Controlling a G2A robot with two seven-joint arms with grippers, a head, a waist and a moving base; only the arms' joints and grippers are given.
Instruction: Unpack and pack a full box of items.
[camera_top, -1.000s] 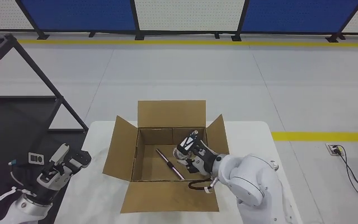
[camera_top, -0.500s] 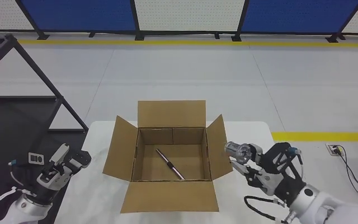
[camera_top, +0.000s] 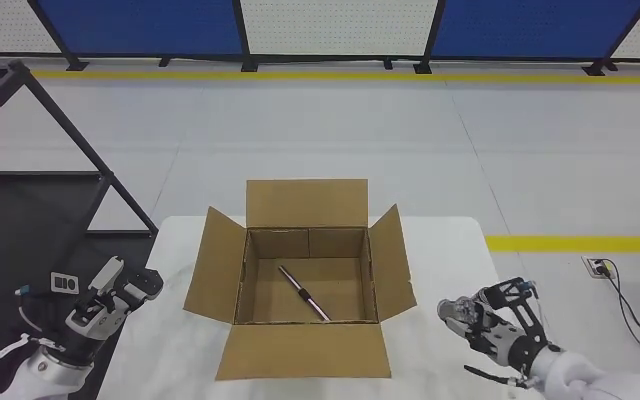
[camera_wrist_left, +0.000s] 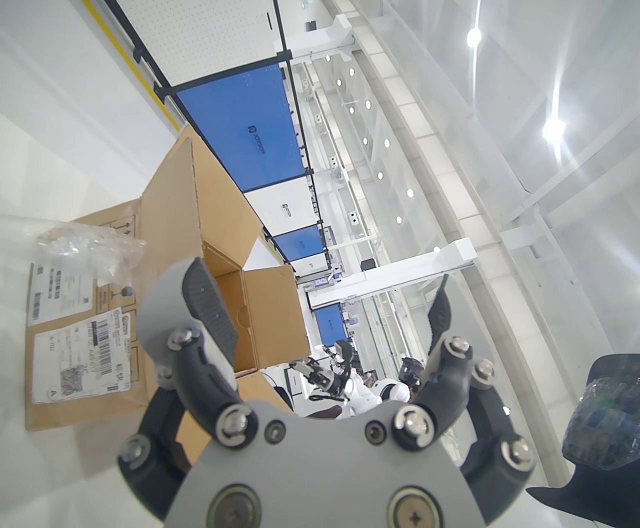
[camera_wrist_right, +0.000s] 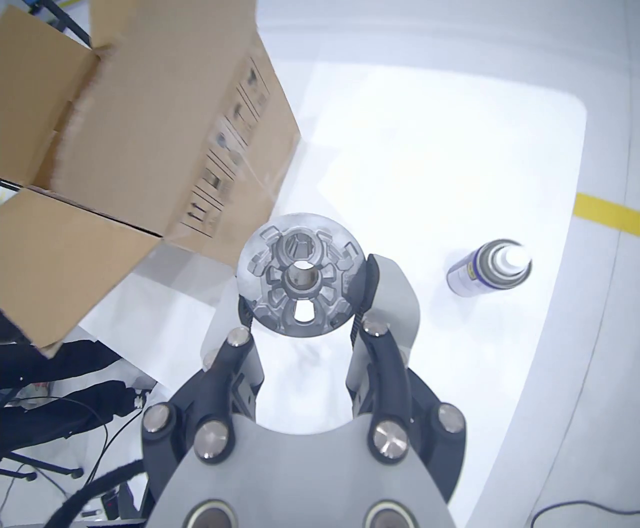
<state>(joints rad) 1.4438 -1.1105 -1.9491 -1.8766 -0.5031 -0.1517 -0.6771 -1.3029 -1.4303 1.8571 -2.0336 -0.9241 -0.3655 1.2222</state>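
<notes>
An open cardboard box (camera_top: 263, 298) stands in the middle of the white table (camera_top: 445, 250), all flaps folded out. A thin metal rod (camera_top: 303, 292) lies slanted on the box floor. My right gripper (camera_top: 452, 313) is over the table to the right of the box, outside its right flap. In the right wrist view this gripper (camera_wrist_right: 305, 300) is shut on a round grey metal hub (camera_wrist_right: 300, 277) with a centre hole. My left gripper (camera_top: 143, 283) hovers off the table's left edge, and its fingers (camera_wrist_left: 207, 300) stand open with nothing between them.
A blue-and-white spray can (camera_wrist_right: 487, 275) stands upright on the table beyond the held hub, near the table's rounded corner. A crumpled clear plastic bag (camera_wrist_left: 85, 247) lies by the box's left side. A black rack (camera_top: 60, 150) stands left of the table.
My right gripper has lifted the metal hub out of the box and carried it over the right flap, out over the table on the right. The left arm has stayed still.
</notes>
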